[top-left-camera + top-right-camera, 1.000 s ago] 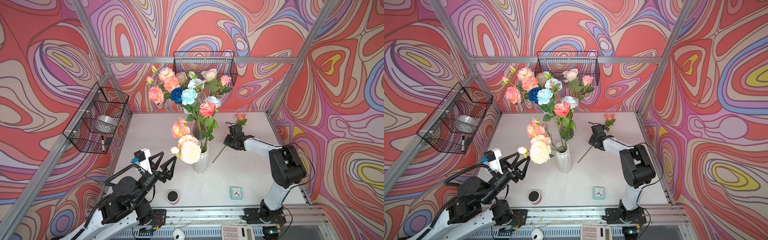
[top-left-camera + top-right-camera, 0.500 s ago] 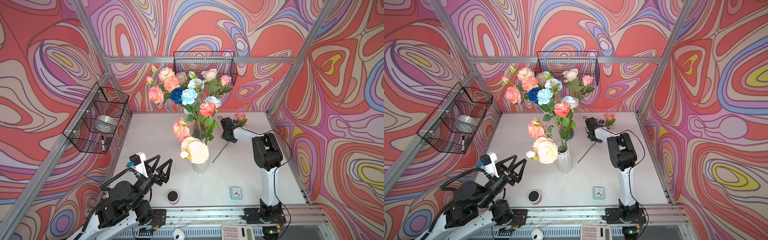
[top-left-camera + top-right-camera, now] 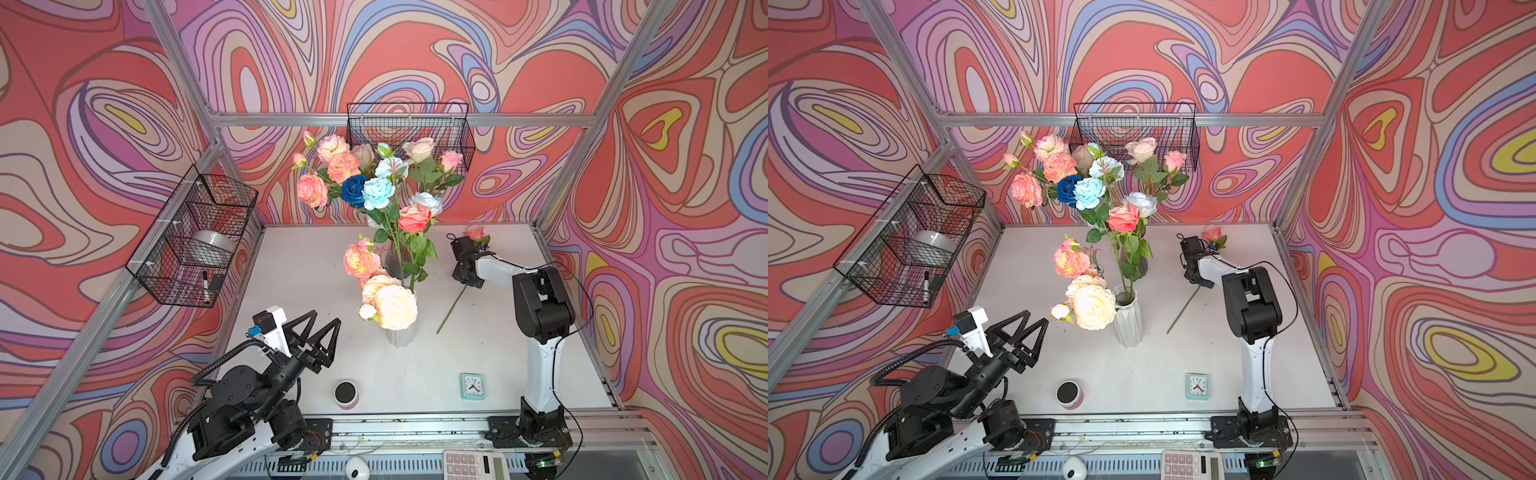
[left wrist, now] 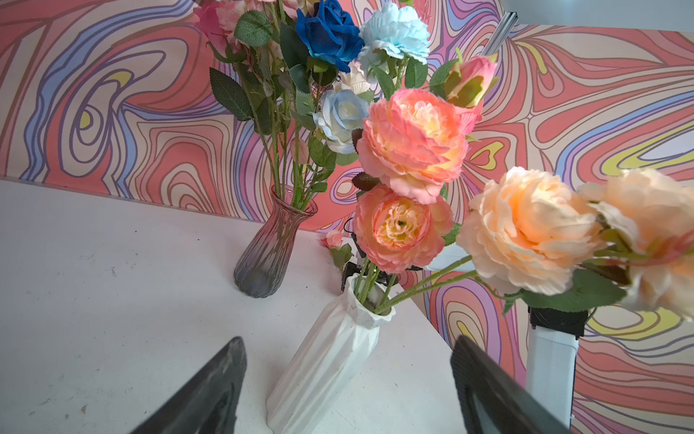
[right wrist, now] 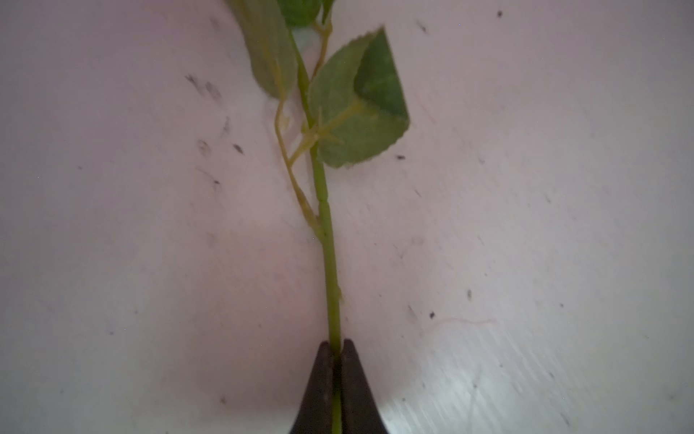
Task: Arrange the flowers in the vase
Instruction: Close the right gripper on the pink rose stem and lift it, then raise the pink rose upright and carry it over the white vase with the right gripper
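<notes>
As wht vase [image 4: 330, 357] has peonies [image 4: 411, 144], glass vase [image 4: 268, 255] roses [image 4: 328, 32], R jaws pinch stem [image 5: 330, 263].

Bright, even light, only soft shadows around the white vase [image 3: 399, 337]. Up close the stem [image 5: 329, 263] looks blurred, dim, green.

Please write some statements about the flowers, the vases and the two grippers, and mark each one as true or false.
1. The right gripper is shut on the stem of the pink rose that lies on the table. True.
2. The left gripper holds a peony. False: it is open and empty, near the white vase.
3. The dark blue rose stands in the white vase. False: it stands in the glass vase.
4. A small teal clock is on the table. True.
</notes>
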Controlling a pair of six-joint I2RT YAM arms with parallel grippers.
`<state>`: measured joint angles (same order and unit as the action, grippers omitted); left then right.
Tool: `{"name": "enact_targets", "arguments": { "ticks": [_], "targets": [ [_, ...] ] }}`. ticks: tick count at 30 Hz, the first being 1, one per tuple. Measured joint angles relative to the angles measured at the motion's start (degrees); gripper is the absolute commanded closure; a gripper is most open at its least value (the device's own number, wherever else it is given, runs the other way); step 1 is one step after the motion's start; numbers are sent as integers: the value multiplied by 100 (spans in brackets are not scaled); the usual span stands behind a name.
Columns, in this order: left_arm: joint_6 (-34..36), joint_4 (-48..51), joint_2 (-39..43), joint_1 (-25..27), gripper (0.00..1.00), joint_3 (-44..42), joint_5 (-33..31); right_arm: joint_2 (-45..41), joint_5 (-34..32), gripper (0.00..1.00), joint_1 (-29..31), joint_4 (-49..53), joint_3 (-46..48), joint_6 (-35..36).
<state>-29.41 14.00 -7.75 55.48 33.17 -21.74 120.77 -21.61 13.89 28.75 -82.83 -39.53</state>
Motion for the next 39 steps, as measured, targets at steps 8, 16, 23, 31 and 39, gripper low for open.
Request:
{"name": "enact_targets", "arguments": {
  "ticks": [8, 16, 23, 31, 39],
  "targets": [
    [-39, 2, -101, 0, 13, 0, 4, -918, 361, 100, -133, -599, 1259, 286],
    [-44, 26, -142, 0, 13, 0, 4, -2962, 647, 100, -133, -1499, 2389, 660],
    [-46, 151, -225, 0, 13, 31, 15, -4682, 1067, 100, -133, -2050, 3104, 918],
    [-46, 350, -293, 0, 13, 184, 50, -6476, 1897, 100, -59, -2380, 3510, 944],
    [-83, 520, -304, 0, 13, 286, 46, -7040, 2391, 100, 691, -2841, 3056, 1049]
  ]
}}
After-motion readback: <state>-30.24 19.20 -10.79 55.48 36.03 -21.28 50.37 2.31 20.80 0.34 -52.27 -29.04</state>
